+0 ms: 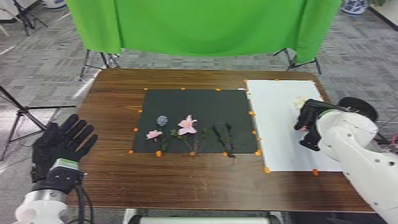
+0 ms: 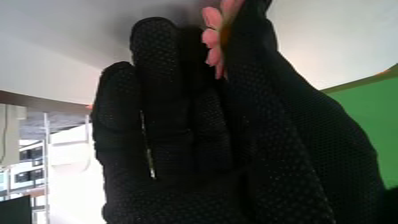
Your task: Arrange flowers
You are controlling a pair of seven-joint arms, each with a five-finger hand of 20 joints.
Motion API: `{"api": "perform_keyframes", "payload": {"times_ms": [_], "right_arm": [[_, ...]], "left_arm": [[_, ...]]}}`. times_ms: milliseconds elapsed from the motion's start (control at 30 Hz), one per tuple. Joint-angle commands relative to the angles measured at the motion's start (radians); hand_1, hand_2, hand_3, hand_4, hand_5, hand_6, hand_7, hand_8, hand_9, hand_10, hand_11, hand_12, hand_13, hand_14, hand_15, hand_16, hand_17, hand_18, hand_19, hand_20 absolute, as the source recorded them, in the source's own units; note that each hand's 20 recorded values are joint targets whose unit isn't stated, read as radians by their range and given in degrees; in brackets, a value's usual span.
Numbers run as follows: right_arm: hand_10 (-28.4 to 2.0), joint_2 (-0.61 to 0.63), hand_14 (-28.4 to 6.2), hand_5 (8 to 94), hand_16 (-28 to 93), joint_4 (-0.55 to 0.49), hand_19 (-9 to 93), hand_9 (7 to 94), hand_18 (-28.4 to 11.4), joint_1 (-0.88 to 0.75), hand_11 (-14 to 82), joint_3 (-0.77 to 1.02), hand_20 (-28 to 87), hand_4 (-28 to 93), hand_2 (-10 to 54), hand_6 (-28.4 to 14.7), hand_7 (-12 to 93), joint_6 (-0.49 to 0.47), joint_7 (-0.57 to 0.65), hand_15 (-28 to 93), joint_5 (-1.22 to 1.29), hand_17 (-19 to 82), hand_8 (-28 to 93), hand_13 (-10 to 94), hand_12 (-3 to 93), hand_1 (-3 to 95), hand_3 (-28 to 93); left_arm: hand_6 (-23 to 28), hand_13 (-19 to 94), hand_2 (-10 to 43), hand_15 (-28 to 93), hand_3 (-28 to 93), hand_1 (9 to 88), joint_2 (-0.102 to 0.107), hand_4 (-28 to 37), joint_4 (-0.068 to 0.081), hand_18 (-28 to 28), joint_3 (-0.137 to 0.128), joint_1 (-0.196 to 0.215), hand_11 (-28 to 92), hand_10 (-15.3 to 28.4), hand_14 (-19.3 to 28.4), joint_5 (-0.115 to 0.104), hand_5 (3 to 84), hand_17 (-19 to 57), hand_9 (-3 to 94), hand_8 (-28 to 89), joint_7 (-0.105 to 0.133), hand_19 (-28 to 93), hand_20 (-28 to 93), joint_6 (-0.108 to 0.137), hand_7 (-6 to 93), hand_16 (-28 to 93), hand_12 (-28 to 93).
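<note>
Closest in, the brown wooden table (image 1: 178, 187) runs along the near side. At its left edge is the left hand (image 1: 59, 147), its fingers straight and loosely spread, with nothing in its hold. Orange pieces (image 1: 266, 170) sit along the near edges of a white sheet (image 1: 293, 155) and a dark mat (image 1: 187, 100), with more around their other sides.

On the mat's nearer half lie the flowers: a small pink flower (image 1: 154, 134) to the left, a larger pink flower (image 1: 187, 125) beside it, and a bluish flower head (image 1: 162, 120) a little farther off. To their right is a dark sprig (image 1: 222, 134), its stem reaching over the mat's near edge.

The right hand (image 1: 310, 116) is above the right part of the white sheet, its forearm crossing in from the near right corner; together they block the view of what is under them. In the right wrist view its thumb and fingers close together on a pink bloom (image 2: 213, 37), the petals poking out between them. Just beyond that hand, a pale flower (image 1: 302, 101) is on the sheet.

Past the table's far edge hangs a green cloth (image 1: 209, 27), with dark tripod legs (image 1: 306, 61) near its lower corners on the grey floor (image 1: 178, 62). Farther back, at the right, is a blue-and-white pot (image 1: 354, 6).
</note>
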Motion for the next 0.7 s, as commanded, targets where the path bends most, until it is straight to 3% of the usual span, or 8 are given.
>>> {"api": "perform_keyframes", "payload": {"times_ms": [33,133,233,433,700], "right_arm": [[-9.4,0.010,-7.1,59.9,36,-0.064,80,73.5,-19.5,-0.044,14.8,0.003,32,-28,-6.4,0.5,55,0.029,-0.028,44,-0.022,33,5,64,42.0,56.3,72],[-9.5,-0.002,-7.2,60.1,36,-0.092,80,73.7,-19.5,-0.018,14.8,-0.024,32,-28,-6.5,0.6,55,0.024,-0.047,44,-0.032,34,5,65,42.2,56.2,72],[-9.7,-0.028,-7.2,60.2,36,-0.117,80,73.7,-19.6,0.032,14.8,-0.065,33,-28,-6.6,0.5,55,0.006,-0.078,44,-0.041,34,5,65,42.5,56.0,73],[-9.9,-0.143,-7.4,60.3,36,-0.175,80,73.8,-19.7,0.097,14.4,-0.083,33,-28,-6.6,0.5,55,0.003,-0.131,43,0.006,33,6,65,42.5,56.0,73],[-10.0,-0.270,-7.4,60.4,37,-0.137,80,73.8,-19.5,0.199,14.0,-0.218,32,-28,-6.8,0.3,54,-0.038,-0.208,43,-0.050,33,6,64,42.3,55.9,73]], "left_arm": [[9.7,30,14.3,49,72,30.9,-0.007,-28.3,-0.006,16.7,-0.007,0.015,27,16.2,16.8,-0.006,45.5,-6.1,40.0,-9,0.001,42,11,-0.007,17.2,-7,14],[9.7,29,14.3,49,72,30.9,-0.009,-28.3,-0.003,16.7,-0.016,0.014,27,16.1,16.7,0.001,45.5,-6.1,40.0,-9,-0.014,42,11,-0.005,17.2,-7,14],[9.7,30,14.4,49,72,30.9,-0.012,-28.3,-0.004,16.7,-0.010,0.015,27,16.2,16.8,-0.005,45.5,-6.1,40.0,-9,-0.006,42,11,-0.005,17.3,-6,14],[9.7,29,14.4,49,72,30.8,-0.014,-28.3,-0.004,16.7,-0.007,0.016,27,16.3,16.8,0.003,45.5,-6.1,40.0,-9,-0.018,42,11,-0.001,17.3,-6,14],[9.8,29,14.4,49,72,30.8,-0.007,-28.3,0.001,16.7,0.000,0.003,27,16.3,16.8,0.008,45.5,-6.1,40.0,-9,-0.027,42,11,-0.009,17.1,-6,14]]}}
